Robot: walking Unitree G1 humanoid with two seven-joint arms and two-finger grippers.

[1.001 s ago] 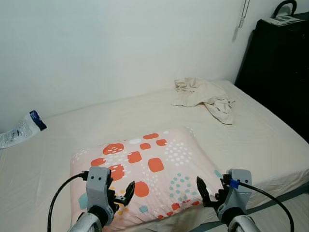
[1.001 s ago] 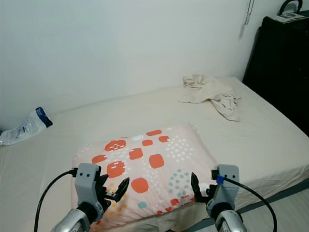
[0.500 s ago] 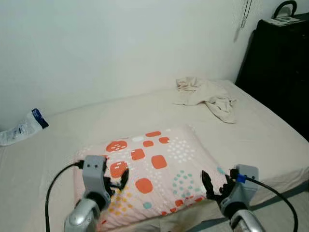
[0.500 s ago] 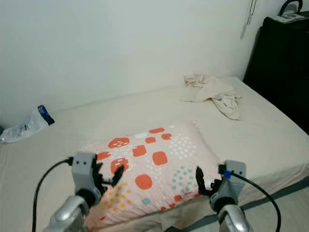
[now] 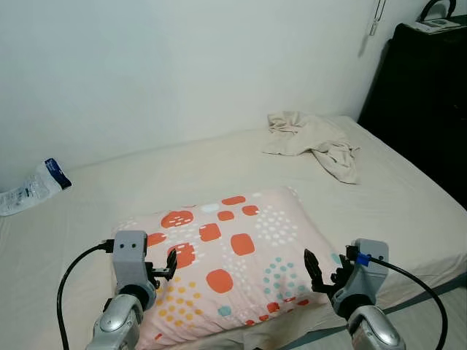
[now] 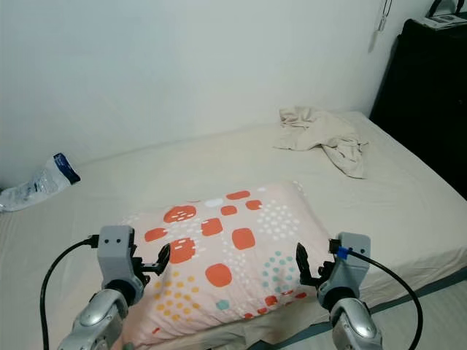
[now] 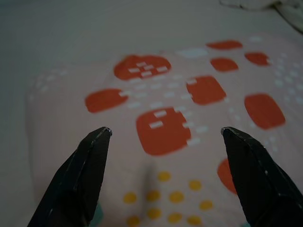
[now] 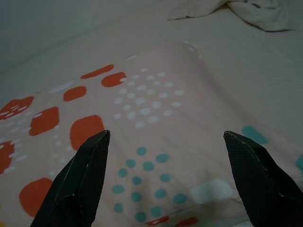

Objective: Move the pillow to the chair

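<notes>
Now both grippers hang over the near end of the pillow (image 5: 233, 259) — nothing is held.
Flat on the bed (image 5: 408, 211), near its front edge, lies the pink pillow with red, white and teal spots. The left gripper (image 5: 169, 264) is over its left side, the right gripper (image 5: 311, 268) over its right corner — both with fingers spread wide. Far right lies a crumpled cloth (image 5: 314, 142); far left, a plastic bag (image 5: 33, 191).

No text, brand, number or sign can be read anywhere. The crumpled clear plastic packet with a dark blue end (image 5: 33, 191), lying on the cream mattress (image 5: 408, 204) by the white wall, carries print too small to make out.
</notes>
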